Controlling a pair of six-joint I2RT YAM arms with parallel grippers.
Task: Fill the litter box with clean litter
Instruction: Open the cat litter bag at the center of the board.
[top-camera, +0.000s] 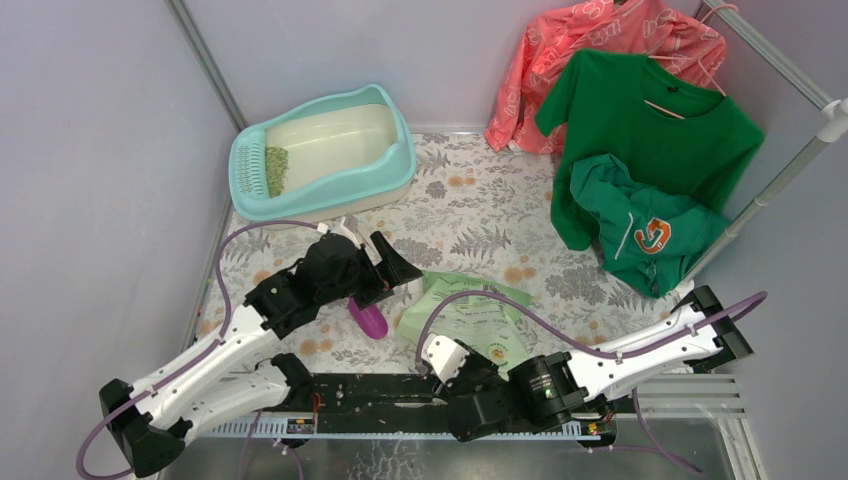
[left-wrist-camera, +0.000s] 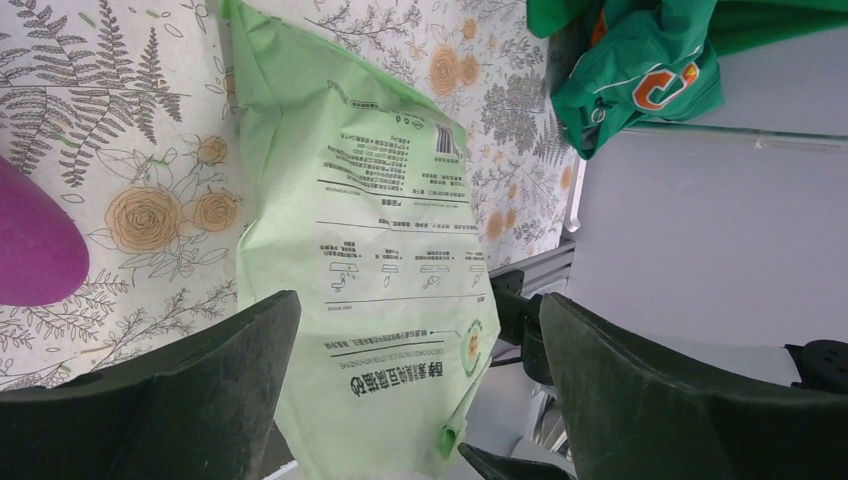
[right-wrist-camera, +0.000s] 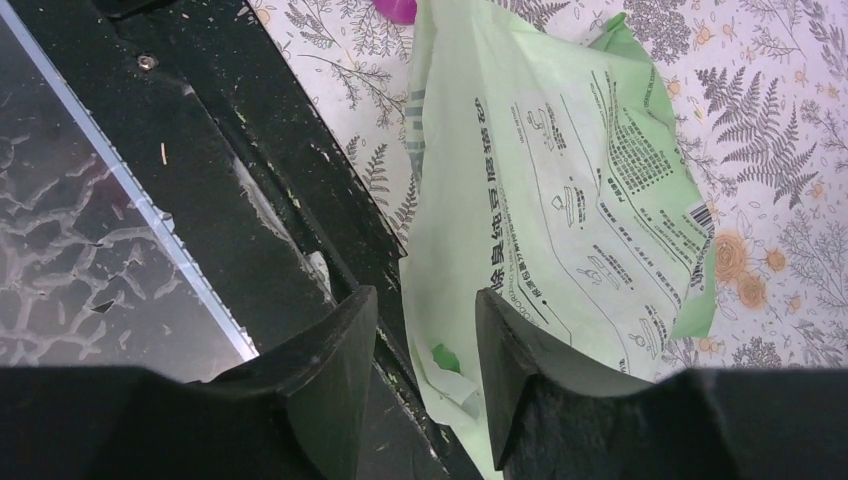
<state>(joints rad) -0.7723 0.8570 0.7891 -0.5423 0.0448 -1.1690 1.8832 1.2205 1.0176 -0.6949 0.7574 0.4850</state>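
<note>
**Loose bag, distant box: a spill is the main risk**

The litter box (top-camera: 405, 158) sits in the far left corner of the worktop (top-camera: 480, 200). Only a small patch of clean litter (top-camera: 276, 170) lies in it, beside the grate, so most of the filling is probably yet to do. The light green litter bag (top-camera: 480, 315) lies flat by the near edge, well apart from the box.

The left claw (left-wrist-camera: 418, 305) is spread wide and grips nothing. The right claw (right-wrist-camera: 425, 295) stands with its jaws partly apart over the bag's near corner, and nothing appears pinched.

The thin plastic could slip from a shallow pinch. A lift by the wrong end could dump granules on the worktop during the carry to the box. The purple scoop (top-camera: 370, 320) lies just beside the left claw and could be knocked.

Only the top view shows the box and its litter. The right wrist view alone shows the bag's corner overhanging the black base rail. The left wrist view shows the bag's printed panel and barcode.
</note>
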